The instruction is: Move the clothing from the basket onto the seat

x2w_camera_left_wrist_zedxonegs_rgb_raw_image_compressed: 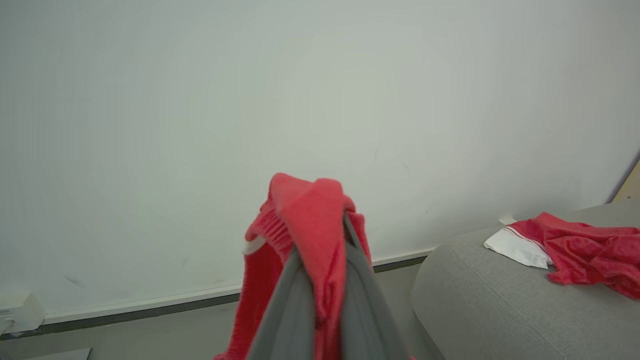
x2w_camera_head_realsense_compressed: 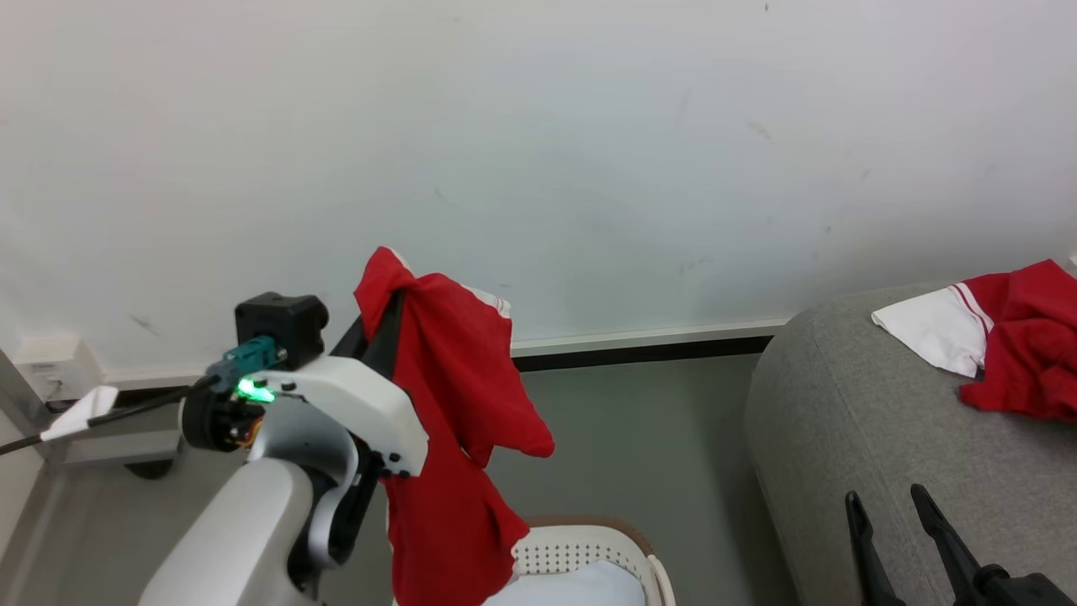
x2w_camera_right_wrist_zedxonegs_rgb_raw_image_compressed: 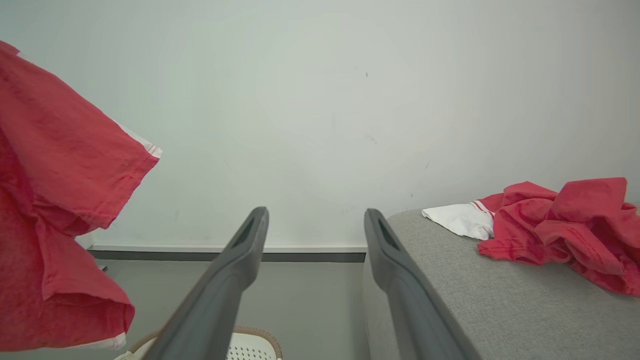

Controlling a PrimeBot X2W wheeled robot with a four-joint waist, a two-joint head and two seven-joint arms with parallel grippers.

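Hanging from the left gripper (x2w_camera_head_realsense_compressed: 389,313), item one: the held garment (x2w_camera_head_realsense_compressed: 454,396), bright red with a white, stripe-edged panel. The jaws were shut tight on a gathered fold of cloth, which spilled over the tips. The rest trailed below the jaws in loose folds. Handling, as judged: light, limp and not fragile (a pinch on one bunched fold looked enough to carry the whole piece). It seemed likely to snag if swung low and to drop in a heap wherever it was released.

Item two: the basket (x2w_camera_head_realsense_compressed: 580,528), white perforated plastic with a brown rim, below the left jaws. Whether the hanging hem touched its rim could not be told. Inside lay a pale pad (x2w_camera_head_realsense_compressed: 580,589).

Item three: the seat (x2w_camera_head_realsense_compressed: 841,421), grey woven upholstery, well to the right of the left jaws and lying under and ahead of the right ones.

Item four: the right gripper (x2w_camera_head_realsense_compressed: 885,505), jaws wide apart with nothing between them.

Item five: the second garment (x2w_camera_head_realsense_compressed: 1026,345), more of the same red clothing with a white panel, crumpled on the seat beyond and to the right of the right jaws. Best hold, as judged: any raised ridge of the crumple.
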